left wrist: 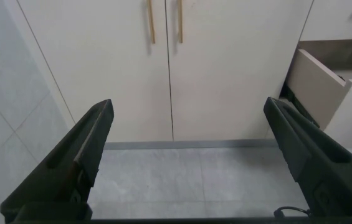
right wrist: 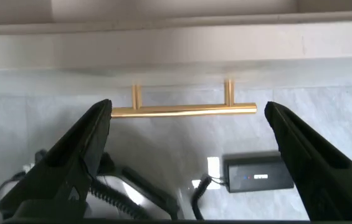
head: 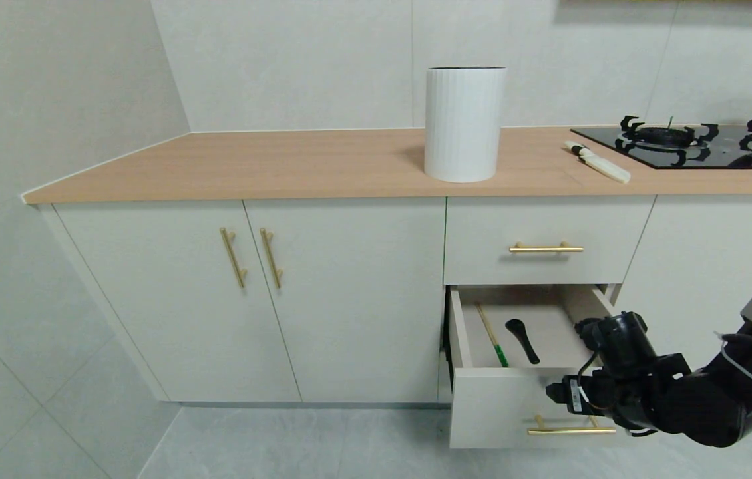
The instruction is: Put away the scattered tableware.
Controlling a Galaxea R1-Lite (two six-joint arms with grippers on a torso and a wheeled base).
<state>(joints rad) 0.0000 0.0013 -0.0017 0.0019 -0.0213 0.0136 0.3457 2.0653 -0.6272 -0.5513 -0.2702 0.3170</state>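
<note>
Lying inside the open lower drawer (head: 489,399), one glossy black spoon (head: 524,340) is sitting just right of thin green-tipped wooden chopsticks (head: 490,334). Right gripper (right wrist: 187,109) is hovering, fingers spread, near that drawer's brass bar handle (right wrist: 163,112); left gripper (left wrist: 187,106) is gaping likewise before two flat cabinet doors (left wrist: 225,74). One cream knife (head: 599,163) is resting on the woodgrain counter (head: 283,163), right of one ribbed white cylinder (head: 464,123).

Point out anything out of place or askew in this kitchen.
A white knife lies loose and slanted on the countertop beside the stove. The lower drawer stands pulled out, with chopsticks and a black spoon inside. Nothing looks spilled or damaged.
</note>
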